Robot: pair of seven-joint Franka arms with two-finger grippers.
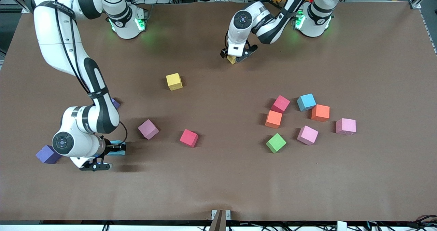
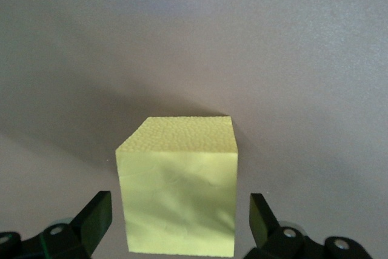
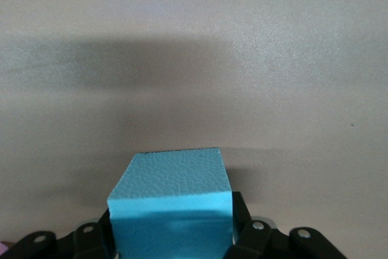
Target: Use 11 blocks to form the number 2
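Right tool (image 3: 173,244) closes on a blue block (image 3: 173,201) at the counter's (image 1: 218,190) right-arm end; left tool (image 2: 179,225), open, straddles a yellow block (image 2: 179,186): seat both grips squarely before lifting.

From my console the yellow block (image 2: 179,189) and the blue block (image 3: 173,201) look like matte foam with a fine pebbled grain, the table (image 1: 218,183) wears a dull brown paper-like cover, and the arms' white shells (image 1: 51,29) shine like glossy plastic.
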